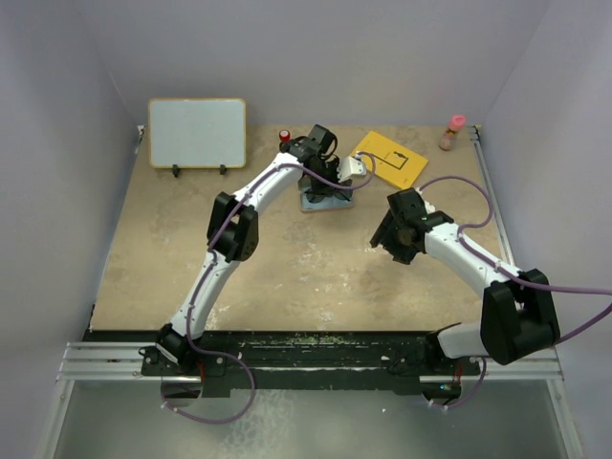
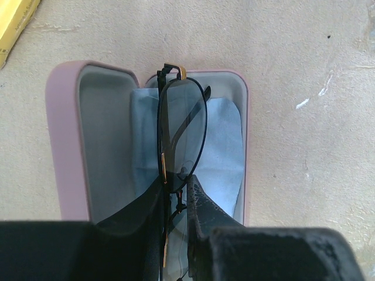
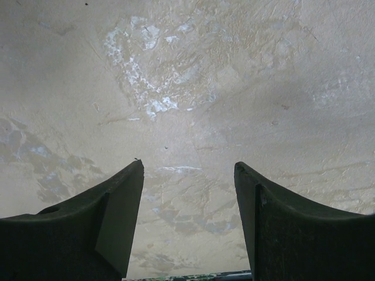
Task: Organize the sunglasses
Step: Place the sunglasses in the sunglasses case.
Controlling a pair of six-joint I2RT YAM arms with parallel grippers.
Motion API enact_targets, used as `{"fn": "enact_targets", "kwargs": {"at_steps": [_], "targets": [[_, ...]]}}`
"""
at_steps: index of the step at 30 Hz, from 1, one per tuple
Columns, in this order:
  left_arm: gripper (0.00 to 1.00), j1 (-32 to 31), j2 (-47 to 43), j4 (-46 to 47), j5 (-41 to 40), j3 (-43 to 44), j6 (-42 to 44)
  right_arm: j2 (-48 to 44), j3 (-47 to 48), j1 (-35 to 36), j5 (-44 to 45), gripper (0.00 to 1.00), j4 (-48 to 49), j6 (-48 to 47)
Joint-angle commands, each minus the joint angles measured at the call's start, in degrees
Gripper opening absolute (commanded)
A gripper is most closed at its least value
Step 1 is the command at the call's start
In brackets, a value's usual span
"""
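**Inspector:** Left wrist view, please.

**Assistant:** The left gripper (image 2: 177, 190) is clenched on the sunglasses (image 2: 183, 132), pinching the frame at its middle, by the bridge. They are folded and stand on edge over the open pink case (image 2: 64, 146), above the blue cloth (image 2: 225, 152) lying inside it. I cannot tell whether the frame touches the cloth.

**Inspector:** Does the top view confirm that?

**Assistant:** Only in part. It shows the left arm stretched to the far middle of the table (image 1: 191, 258), just beside a yellow sheet (image 1: 390, 158). The case is a sliver under the gripper. The sunglasses are too small to make out there, and the grip cannot be judged.

**Inspector:** And the right gripper (image 3: 188, 170)?

**Assistant:** Released. The right wrist view shows its jaws wide apart over the mottled table. Only the top view gives its position: right of centre, well apart from the case.
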Motion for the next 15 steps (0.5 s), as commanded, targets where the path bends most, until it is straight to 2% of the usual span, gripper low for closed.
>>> {"fn": "enact_targets", "kwargs": {"at_steps": [1, 15], "targets": [[0.04, 0.54, -4.06, -2.16, -0.55, 0.68, -1.94, -0.34, -0.23, -0.24, -0.33, 0.67, 0.73, 0.66], [0.04, 0.55, -4.80, -4.29, 0.69, -0.59, -3.94, -0.36, -0.69, -0.24, -1.02, 0.66, 1.18, 0.95]]}}
